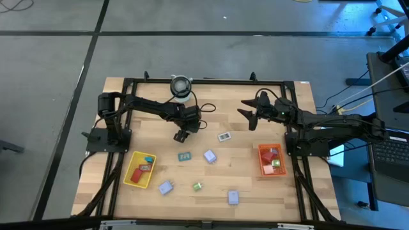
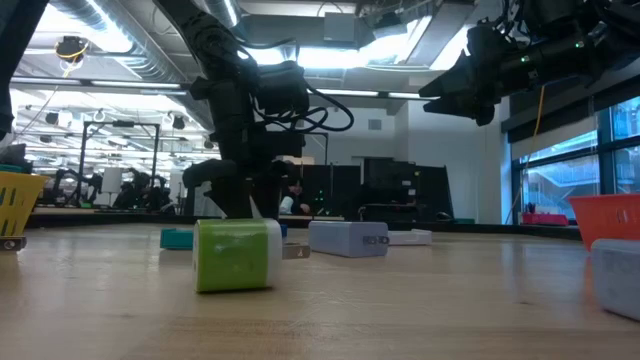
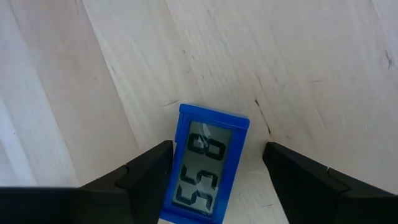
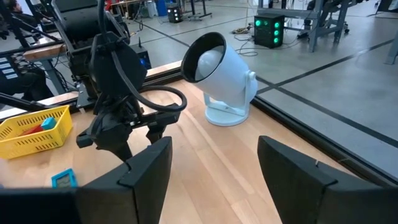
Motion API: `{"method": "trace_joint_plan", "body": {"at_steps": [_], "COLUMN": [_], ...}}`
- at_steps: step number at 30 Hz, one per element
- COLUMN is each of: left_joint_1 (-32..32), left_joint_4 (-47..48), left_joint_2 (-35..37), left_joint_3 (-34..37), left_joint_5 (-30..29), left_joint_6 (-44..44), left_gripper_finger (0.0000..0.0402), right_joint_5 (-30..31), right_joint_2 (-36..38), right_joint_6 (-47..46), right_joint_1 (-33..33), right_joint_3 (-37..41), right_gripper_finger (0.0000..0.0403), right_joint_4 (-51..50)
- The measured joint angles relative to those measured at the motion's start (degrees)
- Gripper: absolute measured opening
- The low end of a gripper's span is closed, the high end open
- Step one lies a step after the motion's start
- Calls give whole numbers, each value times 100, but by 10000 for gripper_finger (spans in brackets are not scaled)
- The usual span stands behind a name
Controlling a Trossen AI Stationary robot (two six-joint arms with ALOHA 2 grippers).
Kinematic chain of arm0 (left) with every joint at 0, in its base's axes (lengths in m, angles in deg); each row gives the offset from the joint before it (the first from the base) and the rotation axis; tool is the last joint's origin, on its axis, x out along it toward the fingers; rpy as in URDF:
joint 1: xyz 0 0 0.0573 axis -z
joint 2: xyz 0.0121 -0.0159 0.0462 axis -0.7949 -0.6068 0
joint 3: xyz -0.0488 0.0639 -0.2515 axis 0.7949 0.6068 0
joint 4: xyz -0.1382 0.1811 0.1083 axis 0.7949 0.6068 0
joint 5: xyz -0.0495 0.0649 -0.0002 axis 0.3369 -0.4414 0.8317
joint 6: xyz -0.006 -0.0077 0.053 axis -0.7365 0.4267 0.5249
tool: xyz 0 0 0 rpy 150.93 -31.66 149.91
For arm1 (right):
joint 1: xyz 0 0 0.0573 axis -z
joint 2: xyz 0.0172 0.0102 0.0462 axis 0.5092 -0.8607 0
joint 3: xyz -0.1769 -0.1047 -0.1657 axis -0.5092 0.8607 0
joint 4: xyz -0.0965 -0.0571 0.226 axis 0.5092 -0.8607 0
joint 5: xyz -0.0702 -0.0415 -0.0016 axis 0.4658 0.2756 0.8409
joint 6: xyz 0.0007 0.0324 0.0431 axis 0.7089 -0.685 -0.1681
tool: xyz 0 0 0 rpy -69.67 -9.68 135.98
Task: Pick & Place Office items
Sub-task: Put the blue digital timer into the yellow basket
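Note:
A small blue digital clock [image 3: 208, 165] lies flat on the wooden table, its display up. My left gripper [image 3: 217, 180] points down over it, open, with one finger on each long side; it is also seen at mid-table [image 1: 181, 135]. The gripper hides the clock in the high view. My right gripper [image 1: 252, 115] hangs open and empty above the far right of the table. Other office items lie loose: a teal one [image 1: 185, 156], lavender blocks [image 1: 209, 156], and a green block [image 1: 198, 186]. My left gripper comes at the clock from above, fingers lying along its two long sides. One finger [image 3: 152, 174] stands right at the clock's side edge [image 3: 176, 168]; whether it touches cannot be told. The other finger [image 3: 298, 180] stands clear of it. The clock rests on the table.
A yellow tray [image 1: 131, 177] with items stands near left. A red tray [image 1: 262, 167] with items stands at the right. A round white cylindrical object [image 1: 181, 86] sits at the far edge. A black frame [image 1: 204, 82] borders the table.

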Motion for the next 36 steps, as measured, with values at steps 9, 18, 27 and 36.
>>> {"method": "trace_joint_plan", "body": {"at_steps": [9,18,27,36], "left_joint_1": [11,15,-291,-680], "left_joint_4": [38,45,-451,-1327], "left_joint_2": [0,157,681,1741], "left_joint_3": [17,-72,-154,-73], "left_joint_5": [42,-4,749,1856], "left_joint_6": [-210,-783,-1439,-2356], "left_gripper_finger": [194,145,145,144], "right_joint_5": [2,4,7,7], "right_joint_2": [0,0,2,2], "right_joint_6": [1,-1,-1,-1], "right_joint_1": [0,-1,0,0], "right_joint_3": [0,0,0,0], "right_gripper_finger": [240,240,240,240], "right_joint_4": [0,0,-14,-86]}}
